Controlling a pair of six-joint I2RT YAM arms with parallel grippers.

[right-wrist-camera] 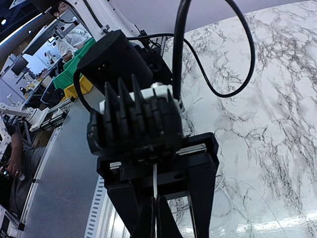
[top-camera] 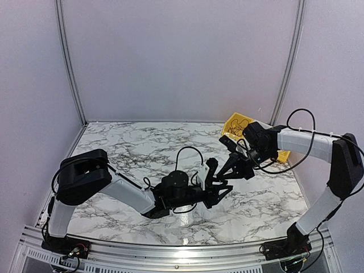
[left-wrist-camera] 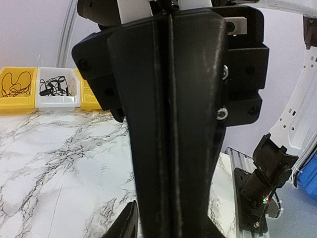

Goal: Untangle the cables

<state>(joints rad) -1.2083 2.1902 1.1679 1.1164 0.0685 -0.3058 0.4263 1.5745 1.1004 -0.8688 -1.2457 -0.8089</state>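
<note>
Thin black cables lie in a yellow bin (left-wrist-camera: 17,84) and a white bin (left-wrist-camera: 57,87) at the table's far edge. The yellow bin also shows in the top view (top-camera: 239,122), with cables in it. My left gripper (top-camera: 220,180) is open at mid-table, its fingers (right-wrist-camera: 202,193) partly spread. My right gripper (top-camera: 226,176) is shut and points in between them. Its closed fingers (left-wrist-camera: 171,124) fill the left wrist view. In the right wrist view the right gripper (right-wrist-camera: 157,220) shows a thin pale line at its tips. I cannot tell whether that is a wire.
The table is white marble with dark veins (top-camera: 142,148). A thick black robot cable (right-wrist-camera: 218,74) loops over the left wrist. Metal rails run along the near edge (top-camera: 170,250). The right arm's base (left-wrist-camera: 262,173) stands at the near right.
</note>
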